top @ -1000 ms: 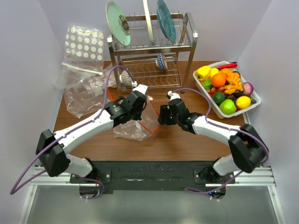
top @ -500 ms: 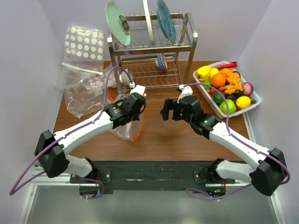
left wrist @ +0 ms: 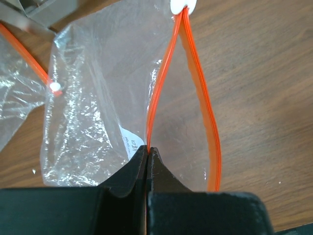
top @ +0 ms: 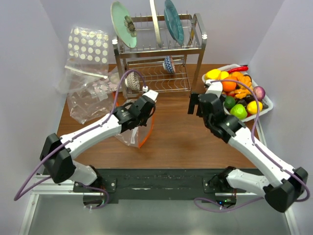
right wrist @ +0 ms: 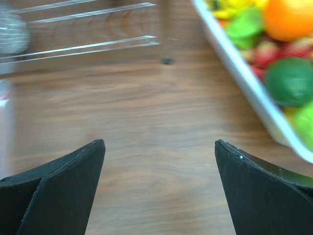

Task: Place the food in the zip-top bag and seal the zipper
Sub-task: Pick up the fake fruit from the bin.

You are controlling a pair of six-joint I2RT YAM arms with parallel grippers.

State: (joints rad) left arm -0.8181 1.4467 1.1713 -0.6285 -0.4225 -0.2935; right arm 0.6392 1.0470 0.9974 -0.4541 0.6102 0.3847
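One bag (left wrist: 93, 98), its one zipper (left wrist: 195, 83) gaping, pinched by left gripper (left wrist: 147, 152); right gripper (right wrist: 159, 166) spread beside one tray (right wrist: 244, 78) of food (top: 238, 90).

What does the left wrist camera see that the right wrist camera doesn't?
Only the left wrist view shows the zip-top bag, with the left tool shut on its orange-red zipper, and the white slider. Only the right wrist view shows the open right tool and the white tray with an orange and a lime. Both show the brown wooden table.
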